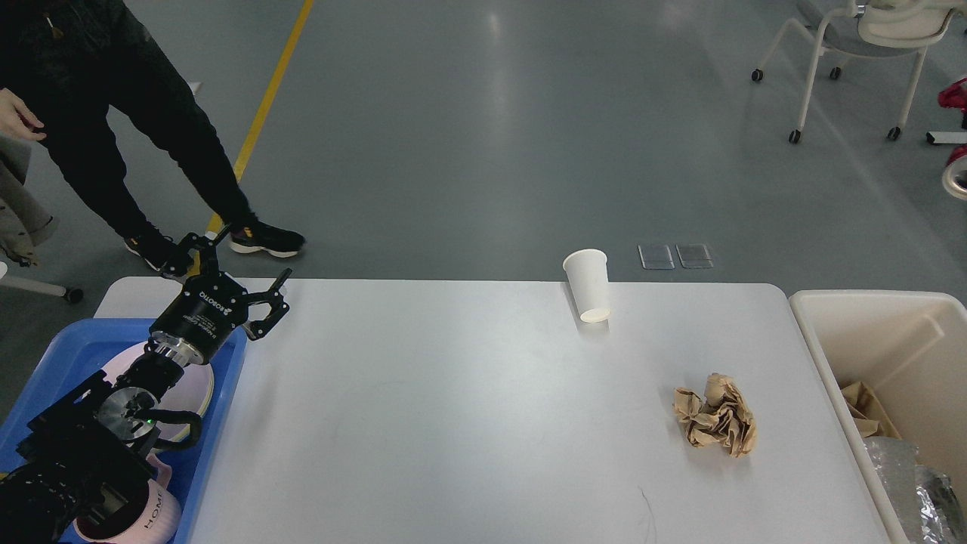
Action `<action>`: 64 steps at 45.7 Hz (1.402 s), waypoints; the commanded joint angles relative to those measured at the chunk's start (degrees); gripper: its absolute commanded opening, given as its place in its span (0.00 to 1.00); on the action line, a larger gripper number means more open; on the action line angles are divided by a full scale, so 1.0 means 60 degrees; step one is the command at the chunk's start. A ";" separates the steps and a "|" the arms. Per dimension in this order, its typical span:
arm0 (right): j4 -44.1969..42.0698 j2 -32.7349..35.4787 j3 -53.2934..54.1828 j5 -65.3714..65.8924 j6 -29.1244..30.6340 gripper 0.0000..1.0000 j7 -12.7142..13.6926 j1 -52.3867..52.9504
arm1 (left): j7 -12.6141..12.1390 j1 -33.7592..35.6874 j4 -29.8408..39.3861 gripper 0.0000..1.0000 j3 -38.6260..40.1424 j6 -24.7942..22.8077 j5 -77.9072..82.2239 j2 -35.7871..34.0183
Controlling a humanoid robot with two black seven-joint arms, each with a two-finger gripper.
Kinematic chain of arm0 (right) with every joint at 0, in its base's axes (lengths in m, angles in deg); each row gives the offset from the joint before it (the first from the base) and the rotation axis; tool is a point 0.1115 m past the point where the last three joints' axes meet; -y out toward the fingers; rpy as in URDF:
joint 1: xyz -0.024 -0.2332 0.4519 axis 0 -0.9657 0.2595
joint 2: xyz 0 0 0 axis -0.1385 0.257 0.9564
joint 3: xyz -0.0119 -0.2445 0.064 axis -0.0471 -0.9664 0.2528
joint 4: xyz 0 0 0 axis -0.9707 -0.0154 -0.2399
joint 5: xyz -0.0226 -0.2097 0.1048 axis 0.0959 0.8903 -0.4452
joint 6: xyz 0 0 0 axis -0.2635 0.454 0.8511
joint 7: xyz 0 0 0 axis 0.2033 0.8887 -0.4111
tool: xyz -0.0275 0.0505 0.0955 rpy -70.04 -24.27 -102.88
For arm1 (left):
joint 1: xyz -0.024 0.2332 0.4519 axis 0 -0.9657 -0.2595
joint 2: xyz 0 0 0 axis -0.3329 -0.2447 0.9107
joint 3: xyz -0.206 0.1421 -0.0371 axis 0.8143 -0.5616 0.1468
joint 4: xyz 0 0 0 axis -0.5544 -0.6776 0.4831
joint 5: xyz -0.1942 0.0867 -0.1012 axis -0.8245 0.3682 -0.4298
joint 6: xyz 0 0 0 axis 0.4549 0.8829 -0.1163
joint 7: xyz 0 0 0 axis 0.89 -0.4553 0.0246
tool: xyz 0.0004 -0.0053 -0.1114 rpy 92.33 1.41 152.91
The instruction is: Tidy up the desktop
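Note:
The white desktop (453,423) fills the lower view. On it a white paper cup (588,285) is near the far edge. A crumpled brown paper ball (716,415) lies at the right. My left gripper (245,261) is open and empty, held above the far right corner of the blue tray (83,340). My right arm and gripper are out of view. A red and white thing (953,98) shows at the right edge, too cut off to identify.
The blue tray holds a pink plate (202,389) and a pink mug (155,510). A cream bin (869,317) at the table's right end holds brown paper and foil. A person (136,113) walks past the far left corner. A wheeled chair (854,45) stands far right.

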 commanded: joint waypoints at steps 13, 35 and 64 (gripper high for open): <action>-0.3315 0.0380 -0.0674 0.0552 -0.3805 0.00 -0.1024 -0.5059 | 0.0002 -0.0001 0.0000 1.00 0.0001 0.0009 0.0000 -0.0001; -0.8066 -0.3414 0.0146 -0.5044 -0.7604 0.00 -0.1115 -1.5454 | 0.0002 -0.0001 0.0000 1.00 -0.0013 0.0009 0.0000 -0.0001; -0.6413 -0.3007 0.0161 -0.5059 -0.7312 1.00 -0.1202 -1.3729 | 0.0002 -0.0001 0.0000 1.00 0.0001 0.0009 0.0000 -0.0001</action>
